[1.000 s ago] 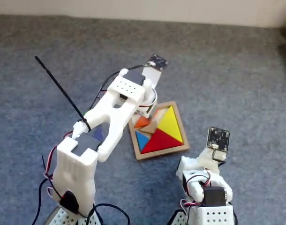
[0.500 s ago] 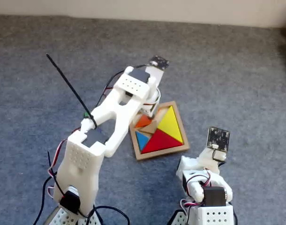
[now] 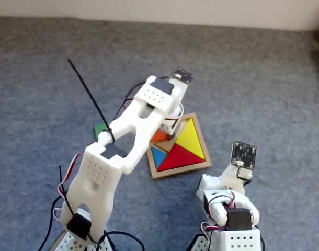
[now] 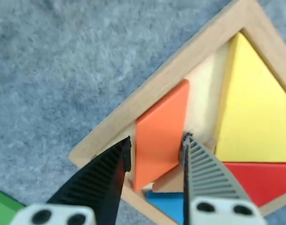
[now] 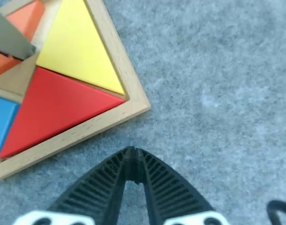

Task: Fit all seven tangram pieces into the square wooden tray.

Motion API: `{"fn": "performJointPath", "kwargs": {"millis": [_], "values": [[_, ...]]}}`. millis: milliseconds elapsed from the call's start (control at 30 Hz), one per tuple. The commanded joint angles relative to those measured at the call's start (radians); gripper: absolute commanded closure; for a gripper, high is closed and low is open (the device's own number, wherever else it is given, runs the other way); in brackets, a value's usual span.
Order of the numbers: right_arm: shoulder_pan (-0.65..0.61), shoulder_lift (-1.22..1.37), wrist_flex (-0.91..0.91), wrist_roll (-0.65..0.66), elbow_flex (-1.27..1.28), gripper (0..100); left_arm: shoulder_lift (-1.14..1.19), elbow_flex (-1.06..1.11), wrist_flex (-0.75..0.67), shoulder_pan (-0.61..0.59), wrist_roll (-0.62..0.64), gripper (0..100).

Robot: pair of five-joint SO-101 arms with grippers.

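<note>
The square wooden tray (image 3: 200, 123) lies on the carpet and holds a yellow triangle (image 3: 190, 137), a red triangle (image 3: 178, 156) and a small blue triangle (image 3: 158, 156). My left gripper (image 4: 156, 151) stands over the tray's left corner. It is closing on the orange parallelogram (image 4: 159, 131), one finger beside each long edge. Pale wood shows between the orange piece and the yellow triangle (image 4: 253, 108). A green piece (image 3: 100, 129) lies on the carpet left of the tray. My right gripper (image 5: 133, 154) is shut and empty, over the carpet just off the tray's rim (image 5: 133, 105).
Grey carpet surrounds the tray on all sides. A black cable tie (image 3: 89, 94) sticks up from the left arm. A pale wall edge runs along the far side of the carpet.
The left arm has dipped a little over the tray's corner, uncovering the green piece on the carpet. The orange piece has barely shifted. The right arm has kept still.
</note>
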Motion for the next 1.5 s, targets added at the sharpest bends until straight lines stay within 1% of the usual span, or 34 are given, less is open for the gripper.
{"fn": "performJointPath", "kwargs": {"millis": [0, 100, 267, 400, 600, 733, 800, 933, 967, 1167, 1367, 1467], "values": [[0.013, -0.018, 0.005, 0.005, 0.128, 99.2, 0.027, -0.067, 0.002, 0.013, 0.005, 91], [0.013, -0.018, 0.005, 0.005, 0.128, 99.2, 0.013, -0.074, 0.003, 0.016, 0.005, 95], [0.013, -0.018, 0.005, 0.005, 0.128, 99.2, -0.091, -0.07, 0.041, 0.048, 0.0, 97], [0.013, -0.018, 0.005, 0.005, 0.128, 99.2, -0.148, -0.07, 0.068, 0.067, -0.071, 97], [0.013, -0.018, 0.005, 0.005, 0.128, 99.2, -0.163, -0.074, 0.112, 0.07, -0.127, 97], [0.013, -0.018, 0.005, 0.005, 0.128, 99.2, -0.157, -0.068, 0.127, 0.099, -0.158, 97], [0.013, -0.018, 0.005, 0.005, 0.128, 99.2, -0.156, -0.07, 0.147, 0.116, -0.16, 94], [0.013, -0.018, 0.005, 0.005, 0.128, 99.2, -0.156, -0.073, 0.189, 0.12, -0.153, 81], [0.013, -0.018, 0.005, 0.005, 0.128, 99.2, -0.157, -0.073, 0.192, 0.117, -0.153, 79], [0.013, -0.018, 0.005, 0.005, 0.128, 99.2, -0.163, -0.074, 0.193, 0.085, -0.155, 81], [0.013, -0.018, 0.005, 0.005, 0.128, 99.2, -0.163, -0.074, 0.213, 0.099, -0.155, 81], [0.013, -0.018, 0.005, 0.005, 0.128, 99.2, -0.163, -0.076, 0.224, 0.125, -0.153, 81]]}}
